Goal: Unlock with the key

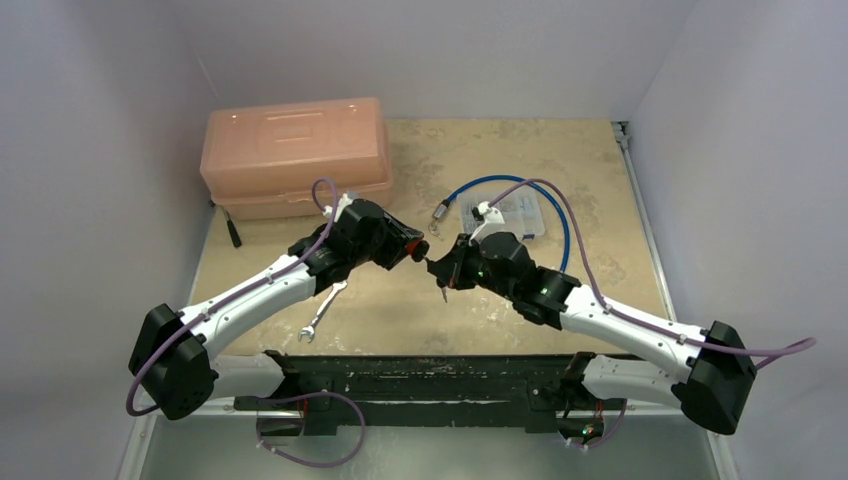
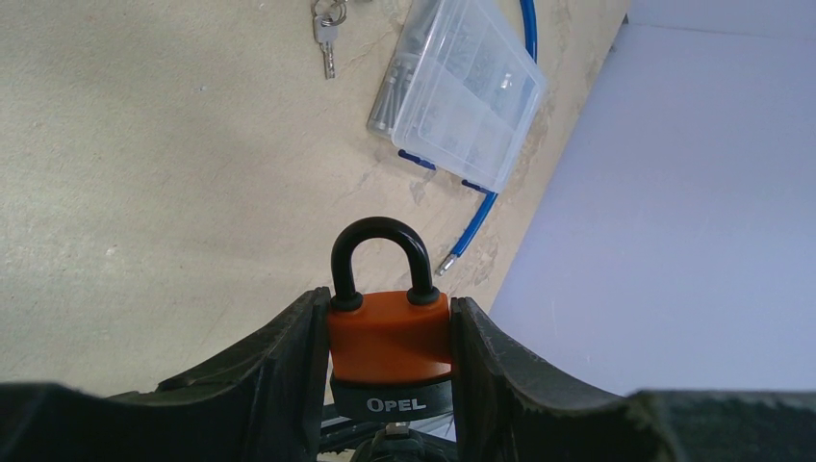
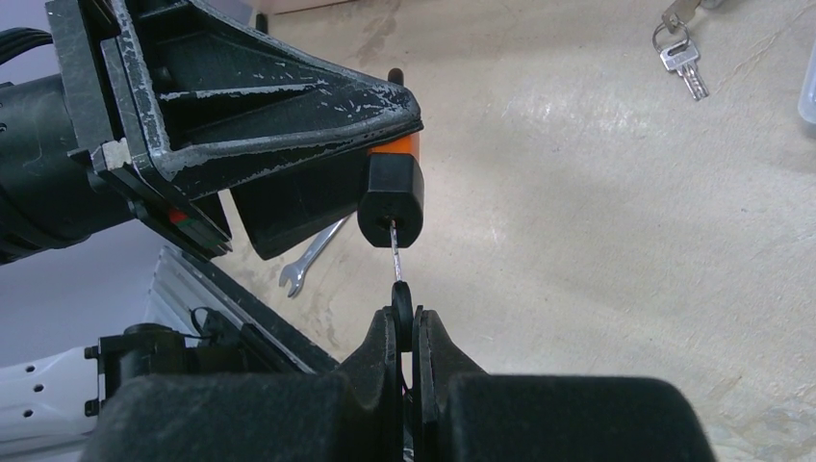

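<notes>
Orange-bodied, the padlock [image 2: 390, 337] is sitting clamped between the half-spread jaws of the left pincer [image 2: 388, 306], probably heavy and rigid. The right pincer [image 3: 409, 325] is squeezing tight on the black head of the key [image 3: 402, 304], its thin blade sitting in the keyhole ahead; that blade is likely bending easily, so turning from the head is looking wisest. Beige tabletop [image 3: 597, 250] is lying below both pincers, pale walls [image 2: 674, 241] standing close around

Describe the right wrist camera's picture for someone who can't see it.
The right gripper pinches a key whose blade enters the bottom of an orange-and-black padlock, which the left gripper clamps from the upper left. Behind them, on the beige table, lie a wrench and a bunch of keys.
</notes>
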Controlling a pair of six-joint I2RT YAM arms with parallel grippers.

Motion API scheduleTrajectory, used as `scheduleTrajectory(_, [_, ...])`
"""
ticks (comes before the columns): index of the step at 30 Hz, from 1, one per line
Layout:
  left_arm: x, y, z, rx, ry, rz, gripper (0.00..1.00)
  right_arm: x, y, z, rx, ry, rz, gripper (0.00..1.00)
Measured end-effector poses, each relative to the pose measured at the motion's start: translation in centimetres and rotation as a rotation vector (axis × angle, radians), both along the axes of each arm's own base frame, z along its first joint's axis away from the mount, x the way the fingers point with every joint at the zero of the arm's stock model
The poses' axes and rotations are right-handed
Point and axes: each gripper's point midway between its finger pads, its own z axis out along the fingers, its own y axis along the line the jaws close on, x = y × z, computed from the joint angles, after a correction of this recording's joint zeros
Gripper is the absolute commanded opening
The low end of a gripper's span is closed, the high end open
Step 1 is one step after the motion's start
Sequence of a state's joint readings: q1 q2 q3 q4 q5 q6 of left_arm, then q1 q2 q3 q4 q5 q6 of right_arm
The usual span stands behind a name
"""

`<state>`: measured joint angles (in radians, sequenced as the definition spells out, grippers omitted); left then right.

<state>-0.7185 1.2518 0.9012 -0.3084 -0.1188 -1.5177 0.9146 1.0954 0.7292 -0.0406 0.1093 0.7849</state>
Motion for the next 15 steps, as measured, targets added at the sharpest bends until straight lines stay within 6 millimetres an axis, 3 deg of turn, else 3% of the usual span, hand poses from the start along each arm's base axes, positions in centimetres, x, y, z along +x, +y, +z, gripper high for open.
scheduleTrajectory(15, [0.12, 0.18, -0.09, 0.017, -0.010, 0.000, 0.00, 0.08, 0.29, 0.07, -0.002, 0.070, -0.030, 0.00])
